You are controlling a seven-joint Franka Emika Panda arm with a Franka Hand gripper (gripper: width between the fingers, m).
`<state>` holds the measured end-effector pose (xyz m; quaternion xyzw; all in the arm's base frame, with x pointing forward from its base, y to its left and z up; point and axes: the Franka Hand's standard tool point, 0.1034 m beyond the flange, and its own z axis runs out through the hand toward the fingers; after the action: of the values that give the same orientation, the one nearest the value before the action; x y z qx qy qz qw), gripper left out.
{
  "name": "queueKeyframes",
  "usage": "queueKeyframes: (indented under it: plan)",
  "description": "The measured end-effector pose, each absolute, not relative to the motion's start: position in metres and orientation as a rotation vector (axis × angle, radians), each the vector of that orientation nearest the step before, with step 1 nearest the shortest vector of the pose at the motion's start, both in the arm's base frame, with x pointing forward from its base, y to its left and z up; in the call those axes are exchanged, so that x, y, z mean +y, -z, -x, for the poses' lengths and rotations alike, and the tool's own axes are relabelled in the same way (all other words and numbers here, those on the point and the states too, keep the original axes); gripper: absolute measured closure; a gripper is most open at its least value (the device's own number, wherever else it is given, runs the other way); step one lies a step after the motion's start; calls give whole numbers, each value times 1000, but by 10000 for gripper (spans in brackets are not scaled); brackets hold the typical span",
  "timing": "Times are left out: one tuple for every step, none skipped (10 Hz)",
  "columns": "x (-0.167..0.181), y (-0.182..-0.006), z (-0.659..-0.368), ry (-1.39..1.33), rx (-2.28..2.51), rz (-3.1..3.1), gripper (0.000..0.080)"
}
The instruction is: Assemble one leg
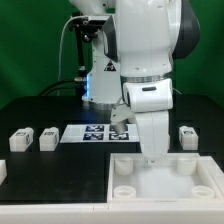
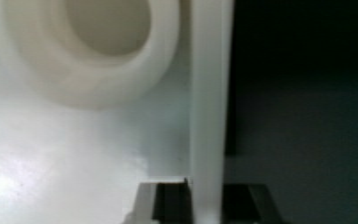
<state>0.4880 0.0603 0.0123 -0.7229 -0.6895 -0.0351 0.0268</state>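
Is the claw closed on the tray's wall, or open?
Shut: in the wrist view the claw pinches the tray wall, fingers touching both sides.

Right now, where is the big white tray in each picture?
Exterior view: the white tray lies at the front of the table, toward the exterior view's right, under the arm.
Wrist view: seen close up, it fills most of the picture, showing a round corner hole and its raised rim.
Shared landmark: the gripper, clamped on that rim.
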Motion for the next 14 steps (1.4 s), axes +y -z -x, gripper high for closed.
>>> queueKeyframes:
  plan:
    - [60,-12,-488,109,-2131,2233,741]
    - [60,-12,-488,113,-2135,2230,741]
    - [59,-12,-488,112,-2132,2233,658]
    - [59,-12,-488,111,-2130,2234,658]
    - [59,-11,-488,110,-2129,2234,524]
    - [59,-11,-487,109,-2128,2235,341]
    - [58,-11,-487,109,-2127,2235,341]
    - [58,-11,-487,108,-2127,2235,219]
    - [58,-11,-487,108,-2126,2236,164]
    - [58,-11,-487,107,-2126,2236,154]
    - [58,-10,-487,107,-2125,2236,154]
    - [57,-10,-487,107,-2125,2237,151]
    - [57,-10,-487,106,-2125,2237,151]
    - [57,-10,-487,106,-2124,2237,151]
